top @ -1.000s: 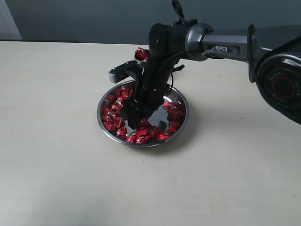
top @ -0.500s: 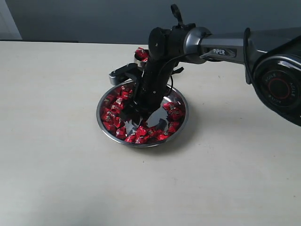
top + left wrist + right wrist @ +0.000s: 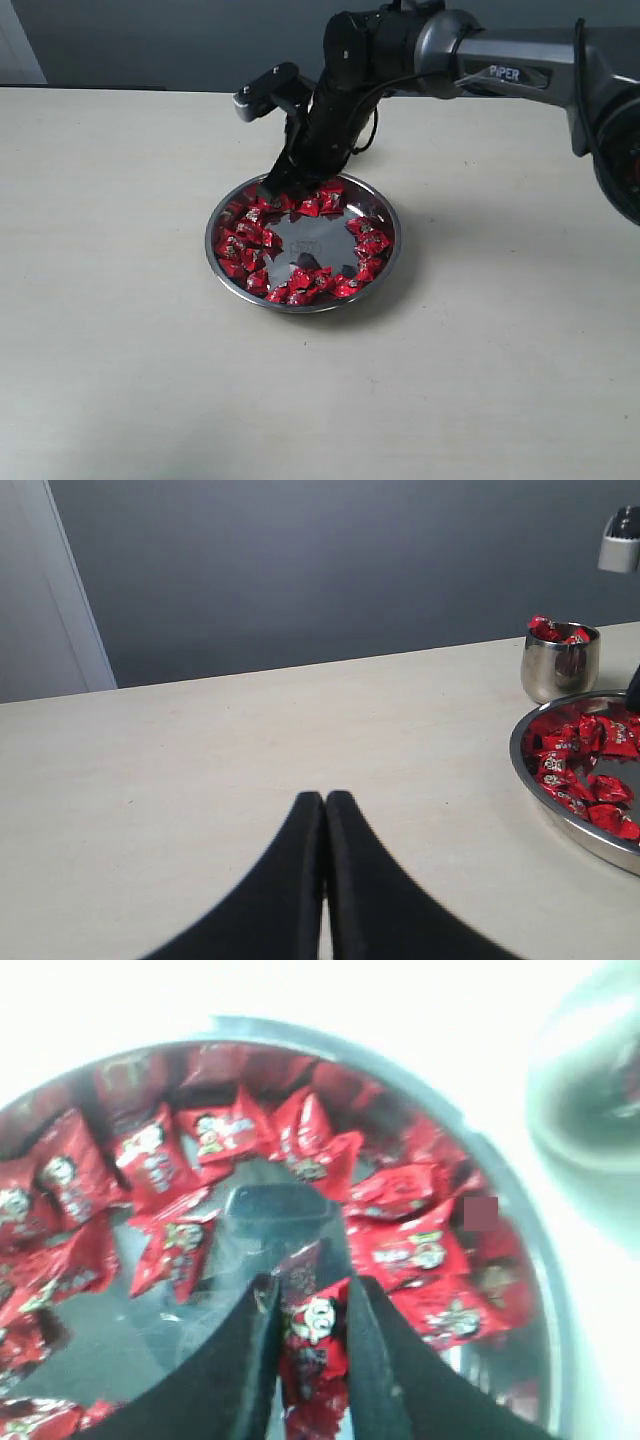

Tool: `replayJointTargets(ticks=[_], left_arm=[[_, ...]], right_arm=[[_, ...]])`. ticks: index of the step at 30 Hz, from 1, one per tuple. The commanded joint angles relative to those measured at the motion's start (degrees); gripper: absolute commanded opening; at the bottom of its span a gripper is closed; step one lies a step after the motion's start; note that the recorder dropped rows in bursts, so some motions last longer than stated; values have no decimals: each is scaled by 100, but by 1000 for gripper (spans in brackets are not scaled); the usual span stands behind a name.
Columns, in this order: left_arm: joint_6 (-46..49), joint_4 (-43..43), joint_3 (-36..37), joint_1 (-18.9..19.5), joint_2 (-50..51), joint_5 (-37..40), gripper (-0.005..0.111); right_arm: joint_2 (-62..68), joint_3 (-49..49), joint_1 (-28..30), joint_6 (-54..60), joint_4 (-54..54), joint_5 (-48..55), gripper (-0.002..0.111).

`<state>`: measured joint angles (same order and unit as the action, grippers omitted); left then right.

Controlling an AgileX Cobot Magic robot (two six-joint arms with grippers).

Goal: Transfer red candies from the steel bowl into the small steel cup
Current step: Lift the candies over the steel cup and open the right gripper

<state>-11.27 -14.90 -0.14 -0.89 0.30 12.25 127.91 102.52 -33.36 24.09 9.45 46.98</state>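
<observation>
**Item in transit.** One small candy in crinkled red foil (image 3: 314,1332) is pinched between the black fingers (image 3: 250,1370) of the right gripper (image 3: 310,1295). The jaws are clamped on its sides. The wrapper's long axis runs along the fingers, with one end poking past the tips.

**Source.** The other red candies (image 3: 250,235) lie in a ring round the wide, shallow, shiny steel bowl (image 3: 213,262), whose centre is bare. In the exterior view the right gripper hangs over the bowl's rim on the side away from the camera, clear of the pile.

**Destination.** The small, rounded, shiny steel cup (image 3: 560,665) stands just beside that stretch of rim. Whether it touches the bowl cannot be told. It is already heaped with red wrappers. The right arm hides it in the exterior view. A blurred steel shape outside the rim in the right wrist view is probably the cup.

**Governing relation.** The cup lies outward from the right gripper, across the nearest part of the rim and close by. In my judgement a short carry over the rim is needed, then centring above the narrow mouth. A candy released onto the heap may roll off.

**Other arm.** The left gripper (image 3: 322,802) has its fingers pressed together with nothing between them. It sits well above the pale beige table (image 3: 200,760), well apart from the bowl. The right arm is plainly the nearer.
</observation>
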Motion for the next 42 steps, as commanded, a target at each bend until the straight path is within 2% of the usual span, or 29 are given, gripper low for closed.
replayJointTargets(ticks=[1, 8, 15, 18, 21, 24, 27, 42], left_arm=[[-21, 23, 14, -37, -30, -33, 0], [-21, 23, 14, -37, -30, -33, 0], [-21, 23, 14, -37, -30, -33, 0], [-21, 23, 14, -37, -30, -33, 0], [-21, 23, 14, -37, -30, -33, 0], [-21, 23, 14, -37, -30, -33, 0], [-21, 23, 14, -37, -30, -33, 0], [-21, 23, 14, -37, -30, -33, 0]], right_arm=[[-123, 10, 196, -194, -500, -504, -1], [-123, 10, 604, -638, -408, -1279, -1], [-123, 10, 940, -583, 307, -1732, -1], [-123, 10, 1036, -167, 757, -2046, -1], [-123, 10, 1071, 1124, 1696, -2462, -1], [-53, 10, 1071, 1599, 2067, -2854, -1], [75, 10, 1071, 1815, 2227, -3201, -1], [359, 10, 937, 2343, 2359, -3249, -1]])
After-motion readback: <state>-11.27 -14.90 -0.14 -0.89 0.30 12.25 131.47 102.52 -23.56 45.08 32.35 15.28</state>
